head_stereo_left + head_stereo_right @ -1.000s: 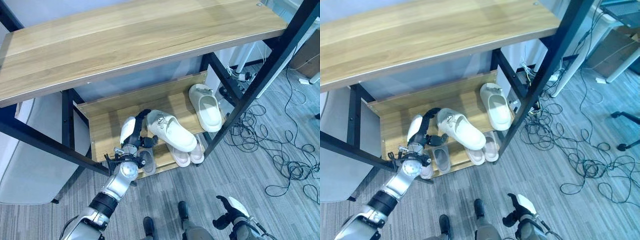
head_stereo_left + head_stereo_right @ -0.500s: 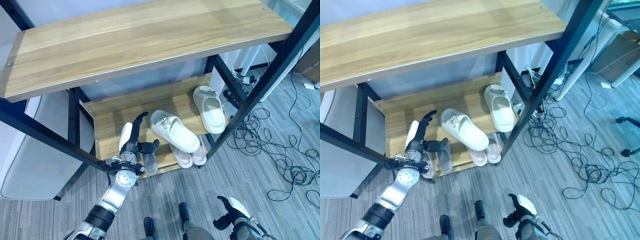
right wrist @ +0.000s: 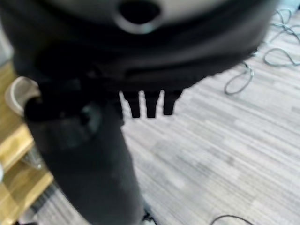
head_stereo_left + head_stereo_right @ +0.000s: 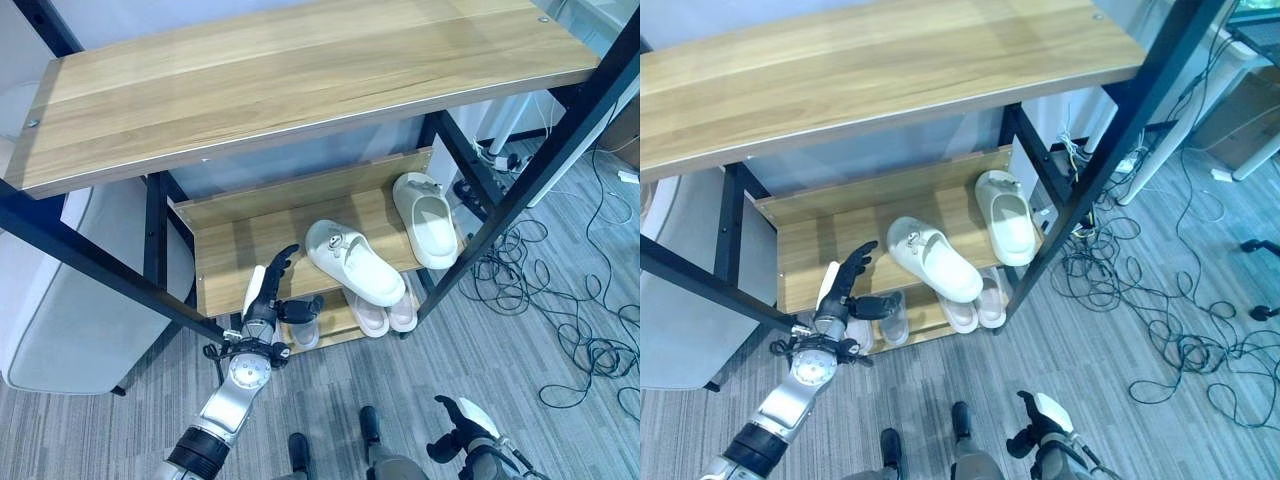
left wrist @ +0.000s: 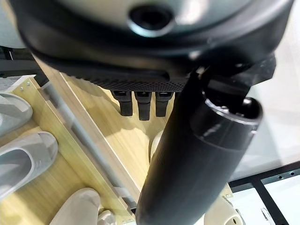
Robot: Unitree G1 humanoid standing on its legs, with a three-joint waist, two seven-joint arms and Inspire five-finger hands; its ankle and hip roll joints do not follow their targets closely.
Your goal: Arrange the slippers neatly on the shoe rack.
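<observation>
The shoe rack (image 4: 240,245) has a wide top board (image 4: 300,80), a middle shelf and a low shelf. One white slipper (image 4: 352,264) lies slanted on the middle shelf, and a second white slipper (image 4: 424,218) lies at its right end. A pink pair (image 4: 388,314) and a grey pair (image 5: 21,157) sit on the low shelf. My left hand (image 4: 264,298) is open at the middle shelf's front edge, left of the slanted slipper and apart from it, holding nothing. My right hand (image 4: 1036,424) hangs open low over the floor.
Black frame posts (image 4: 525,175) stand at the rack's corners and a black bar (image 4: 90,275) crosses in front at the left. Loose cables (image 4: 570,310) spread over the grey floor on the right. A pale grey cabinet (image 4: 70,320) stands left of the rack.
My left hand has drawn back from the slanted white slipper's heel toward the shelf's front edge. The slipper stays put. The whole view has shifted slightly.
</observation>
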